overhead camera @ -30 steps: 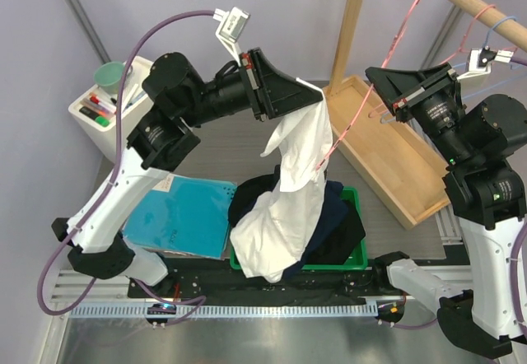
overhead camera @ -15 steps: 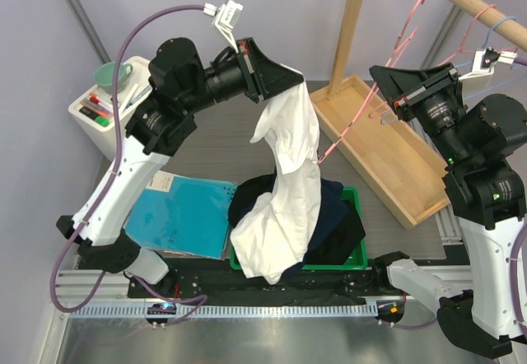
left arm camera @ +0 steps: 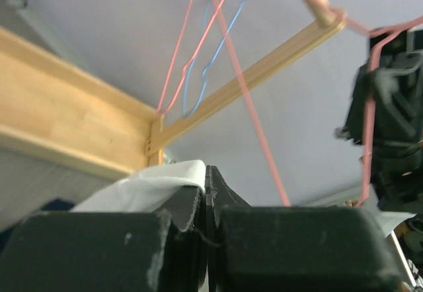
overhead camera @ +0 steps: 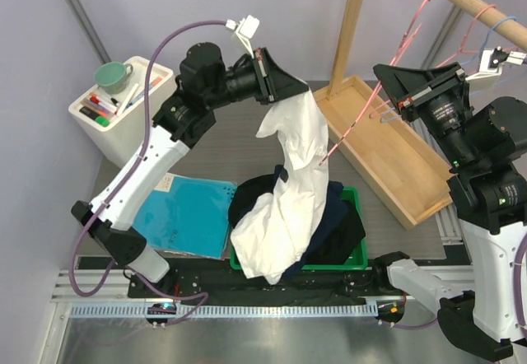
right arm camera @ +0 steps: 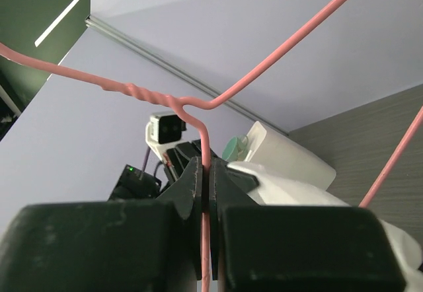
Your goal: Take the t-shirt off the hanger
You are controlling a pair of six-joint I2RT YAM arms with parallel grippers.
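The grey table (overhead camera: 239,148) stood before a plain lilac wall. Nearest the arm bases, at 6 o'clock of the top view, was one green bin (overhead camera: 338,266) filled with dark clothes (overhead camera: 339,220), and at 8 o'clock lay one teal folder (overhead camera: 177,216).

The one white t-shirt (overhead camera: 296,175) rose out of this bin. Its lower end rested over the bin's near rim and its upper end hung from the left gripper (overhead camera: 305,94) near 12 o'clock. In the left wrist view the jaws were pressed together on a fold of the white cloth. I judged the arm held it high and to the left so that the cloth would slide off the wire.

At 2 o'clock the right gripper (right arm camera: 206,173) was clamped on the neck of one pink hanger (overhead camera: 362,125), probably to hold it steady against the pull. The hanger's low end touched the shirt's edge, and I could not tell if it was caught inside.

Under the hanger lay one wooden tray (overhead camera: 395,166). At 10 o'clock was one white organiser box (overhead camera: 115,125) with one green cup (overhead camera: 111,76). Farthest, at 1 o'clock, one wooden rod (overhead camera: 469,2) carried at least one more pink wire and one blue wire (overhead camera: 501,25).
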